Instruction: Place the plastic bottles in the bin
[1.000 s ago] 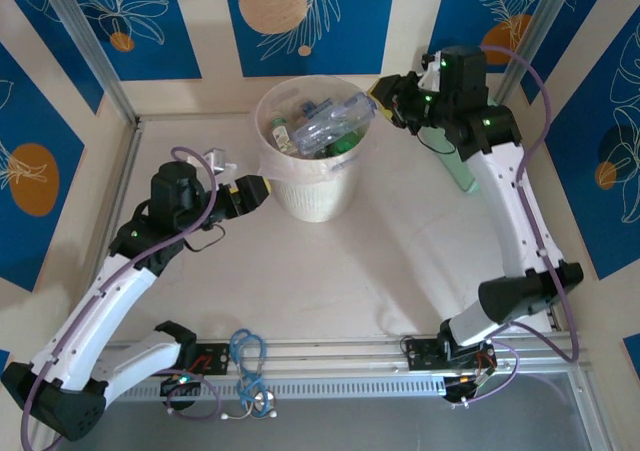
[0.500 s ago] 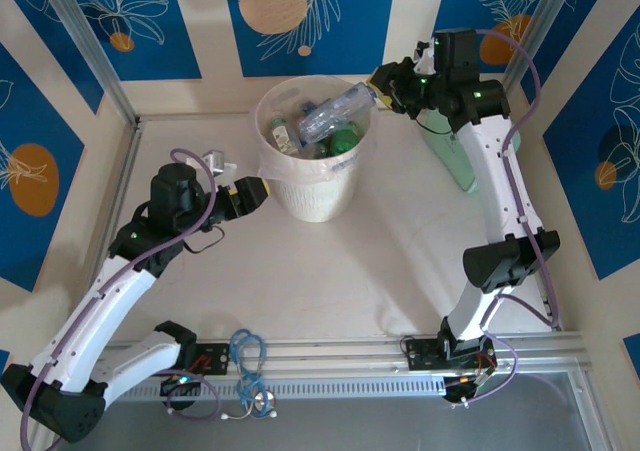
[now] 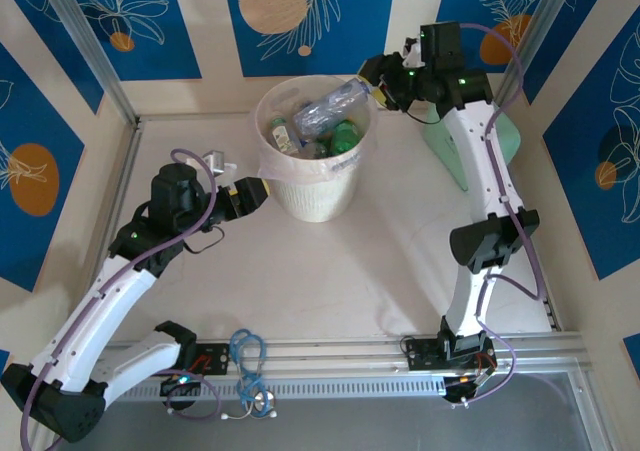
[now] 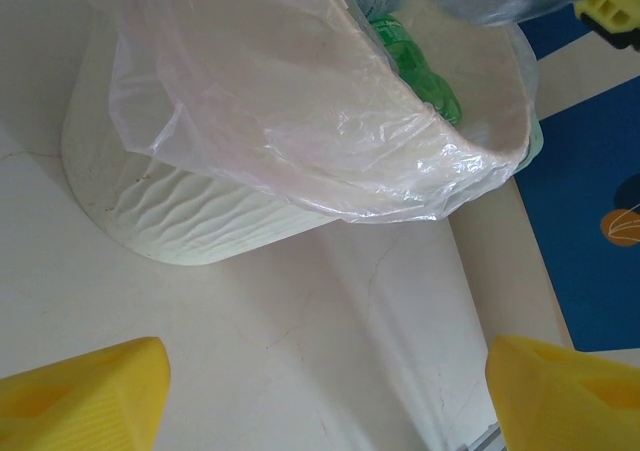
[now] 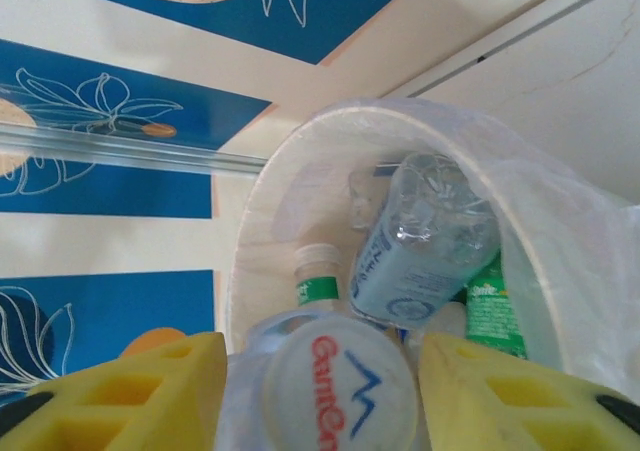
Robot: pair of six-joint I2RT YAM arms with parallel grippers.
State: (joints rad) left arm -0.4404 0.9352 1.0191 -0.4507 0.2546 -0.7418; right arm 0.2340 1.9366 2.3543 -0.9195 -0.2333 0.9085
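Above the bin [image 3: 310, 199], the right gripper [image 3: 374, 81], jaws parted, should fully clear the cap [image 5: 340, 381] of the bottle [image 3: 335, 106]; the left gripper [image 3: 250, 193] idles open.

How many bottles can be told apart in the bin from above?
3: a clear blue-labelled bottle lying across the top, a green bottle under it, a white-capped bottle at the left. More are probably buried.
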